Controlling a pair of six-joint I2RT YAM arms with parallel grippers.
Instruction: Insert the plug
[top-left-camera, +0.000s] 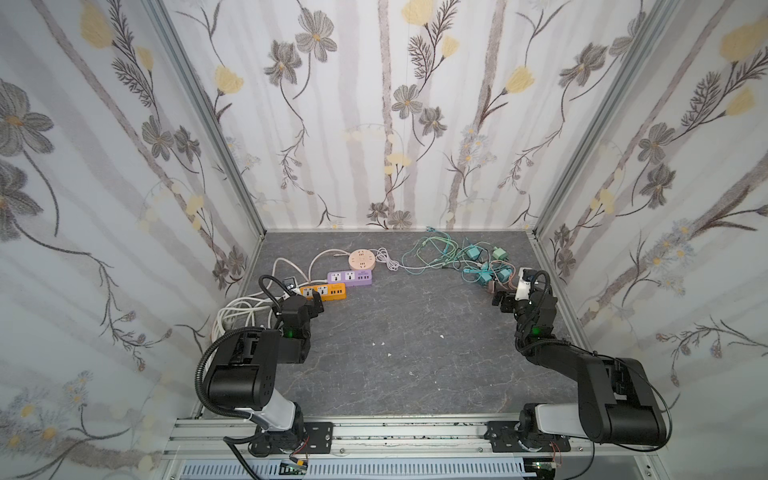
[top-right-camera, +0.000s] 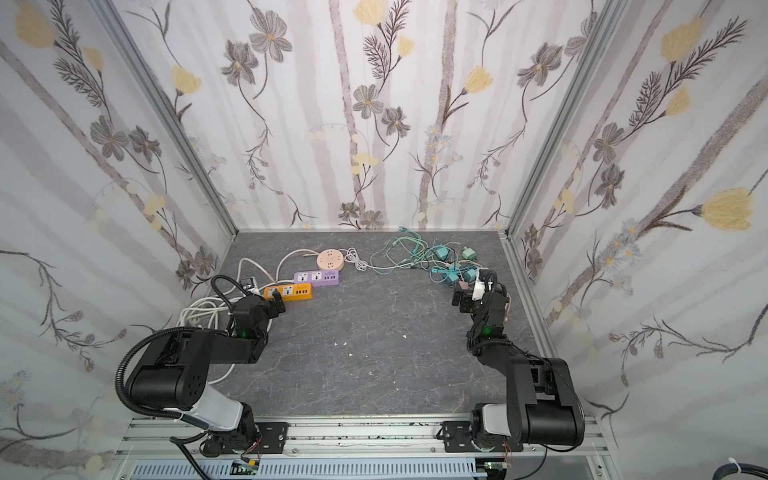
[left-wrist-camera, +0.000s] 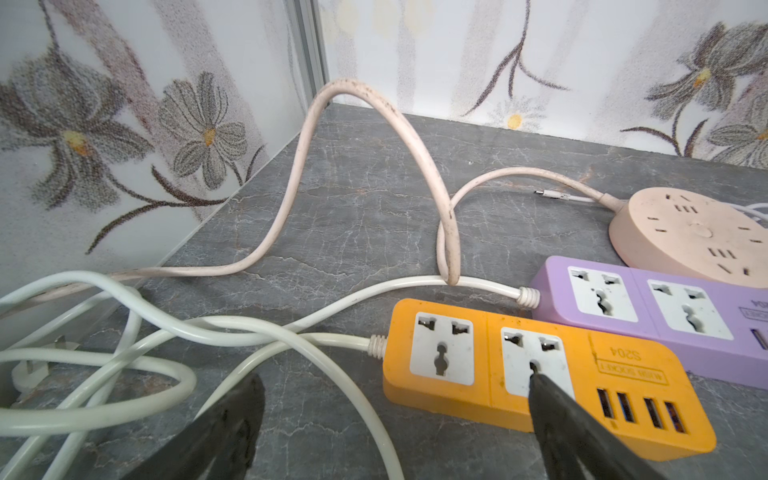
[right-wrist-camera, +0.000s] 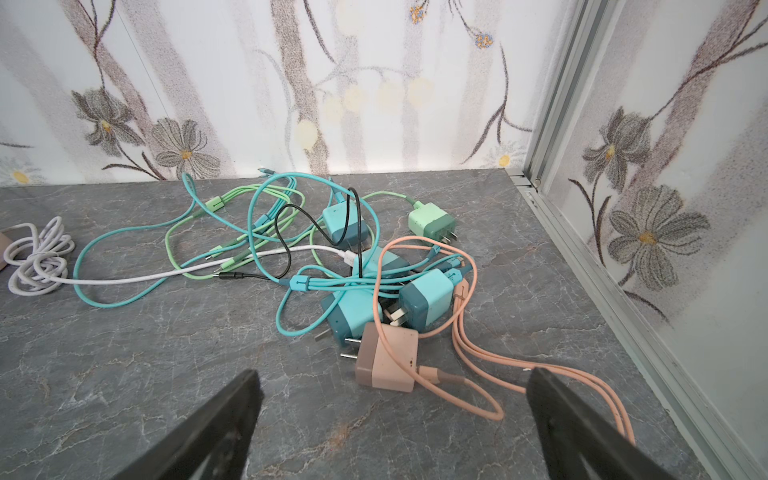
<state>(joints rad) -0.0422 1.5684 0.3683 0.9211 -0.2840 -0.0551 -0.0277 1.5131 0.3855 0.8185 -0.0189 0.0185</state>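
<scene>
Left pincer (left-wrist-camera: 395, 380) gaping, one tip at orange power strip (left-wrist-camera: 640, 374).

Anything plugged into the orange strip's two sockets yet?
No, in the left wrist view both sockets of the orange power strip show bare holes with no plug in them.

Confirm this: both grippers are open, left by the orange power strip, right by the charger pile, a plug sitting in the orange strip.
No plug: the orange power strip has empty sockets, per the left wrist view. The left gripper and right gripper are open, by strip and charger pile.
</scene>
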